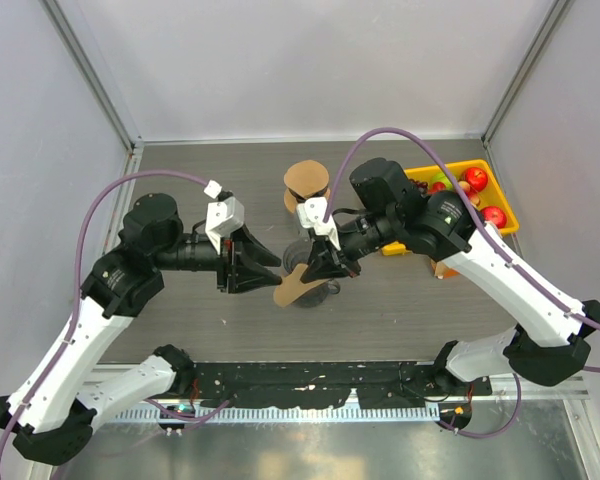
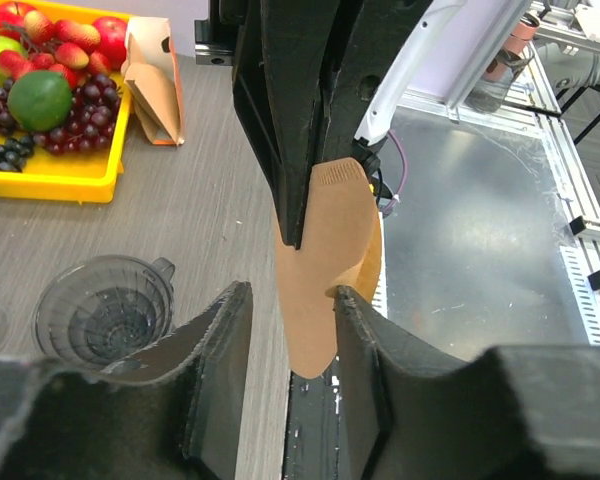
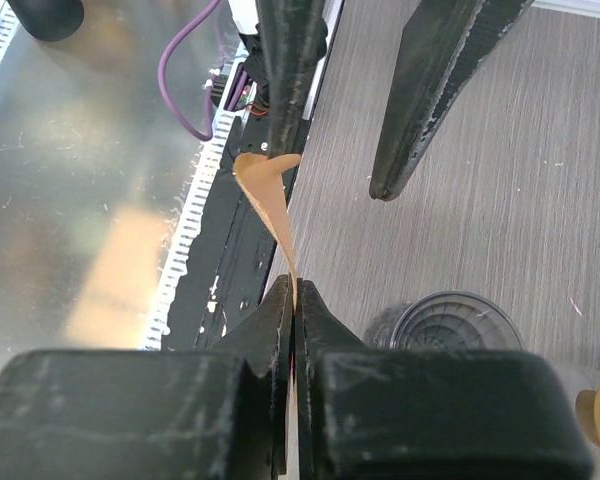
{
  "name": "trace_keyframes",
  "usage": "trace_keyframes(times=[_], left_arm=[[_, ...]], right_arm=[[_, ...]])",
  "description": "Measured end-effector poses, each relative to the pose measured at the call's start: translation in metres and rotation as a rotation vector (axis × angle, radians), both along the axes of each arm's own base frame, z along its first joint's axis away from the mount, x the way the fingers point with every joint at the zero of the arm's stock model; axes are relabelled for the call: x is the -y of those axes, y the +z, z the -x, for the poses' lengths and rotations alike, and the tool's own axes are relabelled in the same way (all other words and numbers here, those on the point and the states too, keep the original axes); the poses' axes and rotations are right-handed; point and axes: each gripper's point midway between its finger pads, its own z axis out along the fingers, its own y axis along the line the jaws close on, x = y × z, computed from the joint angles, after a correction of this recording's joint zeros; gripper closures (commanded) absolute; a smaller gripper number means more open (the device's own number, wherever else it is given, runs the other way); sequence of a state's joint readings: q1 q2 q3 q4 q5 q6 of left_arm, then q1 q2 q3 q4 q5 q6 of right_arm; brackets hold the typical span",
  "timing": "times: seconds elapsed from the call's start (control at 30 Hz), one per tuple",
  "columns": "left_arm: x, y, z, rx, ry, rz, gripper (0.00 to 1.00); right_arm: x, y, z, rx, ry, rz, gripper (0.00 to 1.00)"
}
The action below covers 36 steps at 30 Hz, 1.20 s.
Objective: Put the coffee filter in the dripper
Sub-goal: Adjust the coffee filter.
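The left gripper stands with its jaws apart and grips nothing. The brown coffee filter hangs in the gap between its fingers, lying against one finger while the other stands clear of the paper. Directly opposite, tip to tip with it, the right gripper is pressed closed on the filter's other edge, so the paper is pinched flat between those two fingers and held off the table. From the right gripper's own camera the filter runs forward from the closed tips as a thin curled sheet seen edge on, and its far end touches one of the left gripper's two fingers. The filter is in the air between the two tools, apart from the dripper. The clear, ribbed dripper stands upright on the grey table, below and to one side of the left gripper's fingers, mouth up, with a small handle at its rim. Seen from the right gripper, it sits just below and beside the closed tips. Beyond the dripper, further from the left gripper, a brown paper packet stands just beside a yellow tray holding fruit: apples, dark grapes, a lime and strawberries. Toward the back of the table, sits a brown round stack; what it is made of I cannot tell
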<state>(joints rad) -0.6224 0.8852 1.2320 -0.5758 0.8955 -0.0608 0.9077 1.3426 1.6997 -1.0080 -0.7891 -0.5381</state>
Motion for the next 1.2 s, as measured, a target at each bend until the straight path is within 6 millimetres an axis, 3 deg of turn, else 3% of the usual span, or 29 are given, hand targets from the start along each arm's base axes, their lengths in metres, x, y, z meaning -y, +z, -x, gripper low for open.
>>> trace_keyframes(times=[0.37, 0.57, 0.77, 1.0, 1.2], left_arm=[[-0.004, -0.001, 0.0, 0.005, 0.034, 0.003, 0.55], [-0.002, -0.004, -0.005, -0.012, 0.048, -0.008, 0.6], [0.001, -0.007, -0.004, -0.027, 0.03, -0.001, 0.58], [-0.005, 0.0, 0.015, -0.002, -0.037, 0.03, 0.67], [-0.002, -0.002, 0.012, -0.015, -0.039, 0.023, 0.72]], right_arm=[[-0.001, -0.008, -0.009, -0.027, -0.059, 0.034, 0.95], [-0.001, -0.008, -0.009, -0.031, -0.056, 0.033, 0.95], [0.0, -0.008, -0.007, -0.003, -0.02, 0.023, 0.95], [0.009, -0.013, -0.001, 0.045, 0.03, 0.038, 0.95], [0.011, -0.014, 0.001, 0.061, 0.056, 0.039, 0.95]])
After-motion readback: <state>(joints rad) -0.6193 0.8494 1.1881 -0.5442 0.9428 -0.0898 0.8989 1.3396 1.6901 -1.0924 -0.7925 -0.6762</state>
